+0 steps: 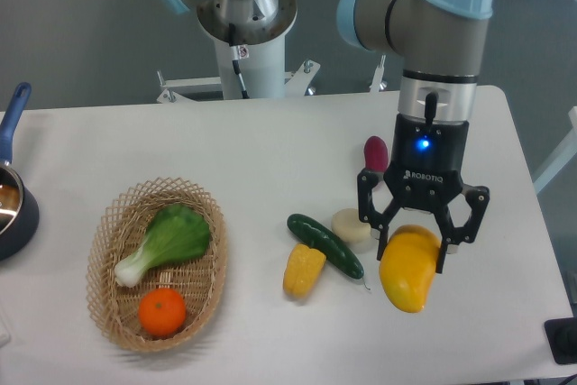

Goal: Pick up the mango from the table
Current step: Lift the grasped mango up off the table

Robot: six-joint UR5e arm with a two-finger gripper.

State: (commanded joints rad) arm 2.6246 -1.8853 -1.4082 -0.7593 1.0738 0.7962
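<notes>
Mango [407, 279] right of corn [304, 270]; basket [110, 313] far left on table [270, 151].

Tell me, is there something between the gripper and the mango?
Nothing visible. The gripper is already at the mango, one finger on each side of its upper end. The cucumber and corn lie to its left, apart from it.

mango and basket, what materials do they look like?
Mango: smooth, glossy yellow-orange skin with an even sheen, probably a plastic replica, though real fruit can't be ruled out. Basket: open woven tan strands, looks like wicker or rattan, matte.
</notes>
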